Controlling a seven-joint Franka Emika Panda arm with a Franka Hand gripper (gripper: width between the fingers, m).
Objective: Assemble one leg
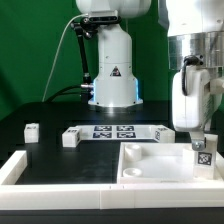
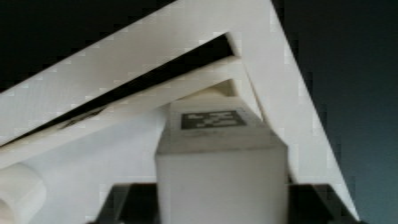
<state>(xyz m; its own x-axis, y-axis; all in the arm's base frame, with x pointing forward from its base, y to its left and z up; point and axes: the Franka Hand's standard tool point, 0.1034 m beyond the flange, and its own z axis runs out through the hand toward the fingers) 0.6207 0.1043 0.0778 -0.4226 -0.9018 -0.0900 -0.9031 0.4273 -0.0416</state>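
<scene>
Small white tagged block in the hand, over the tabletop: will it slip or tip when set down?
The small white plastic block with a square tag looks rigid, so the hand probably won't deform it. Its smooth faces may slip. It stands taller than wide, so it could tip on the large white square tabletop.

A green wall (image 1: 35,40) fills the back from 9 to 12 o'clock; a black table (image 1: 45,118) lies below, evenly lit.
</scene>
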